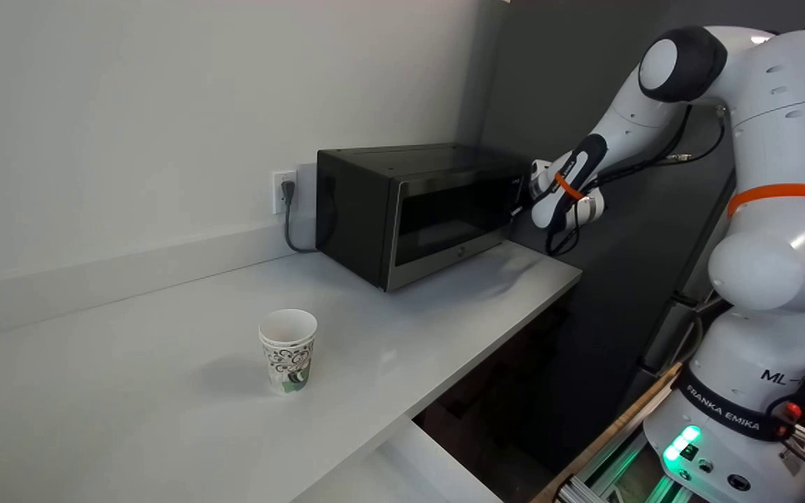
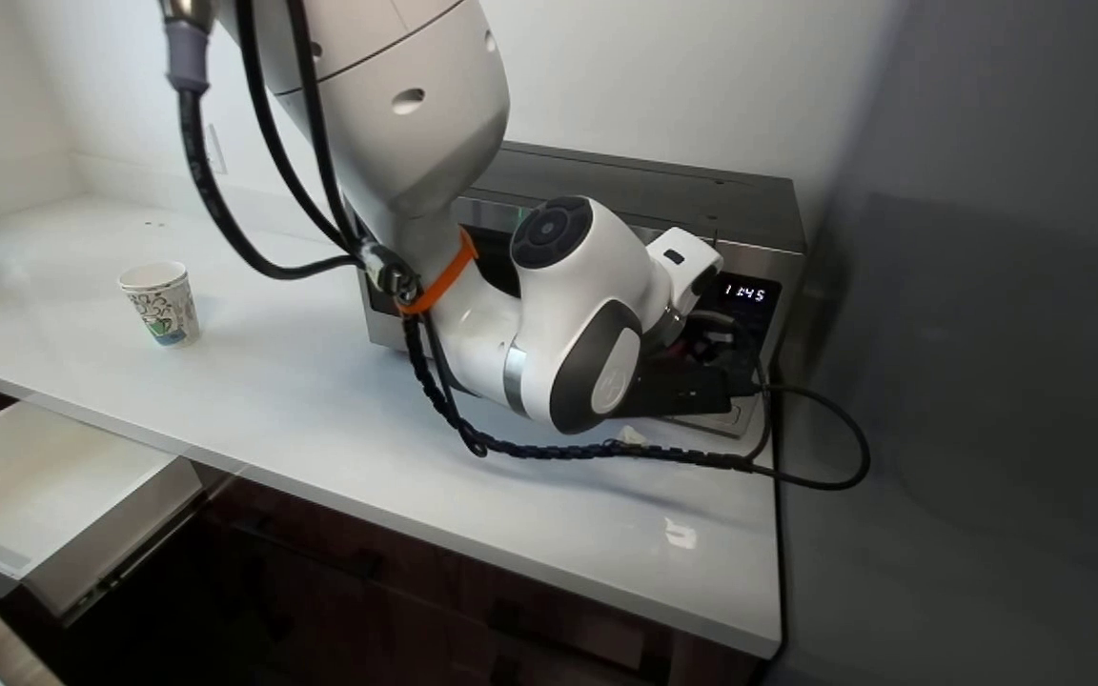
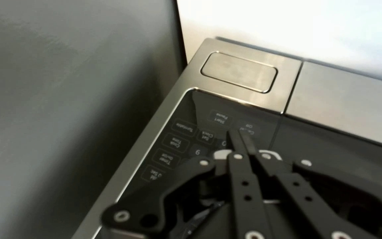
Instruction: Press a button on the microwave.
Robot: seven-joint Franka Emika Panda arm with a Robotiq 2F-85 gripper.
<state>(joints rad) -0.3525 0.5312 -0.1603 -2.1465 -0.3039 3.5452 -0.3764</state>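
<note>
The dark grey-black microwave stands against the wall, also in an exterior view, where its clock reads 11:45. In the wrist view, upside down, its keypad shows labelled buttons. The Start/Pause button lies just beyond my fingertips. A large rectangular metal button is past the keypad's end. My gripper is shut and empty, its fingertips in front of the keypad near the 0 and Cancel/Off labels. I cannot tell whether they touch it. In both exterior views my wrist mostly hides the gripper.
A stack of paper cups stands on the white counter. A tall grey panel rises close beside the microwave. An open drawer juts out below the counter. A power cord runs to the wall outlet.
</note>
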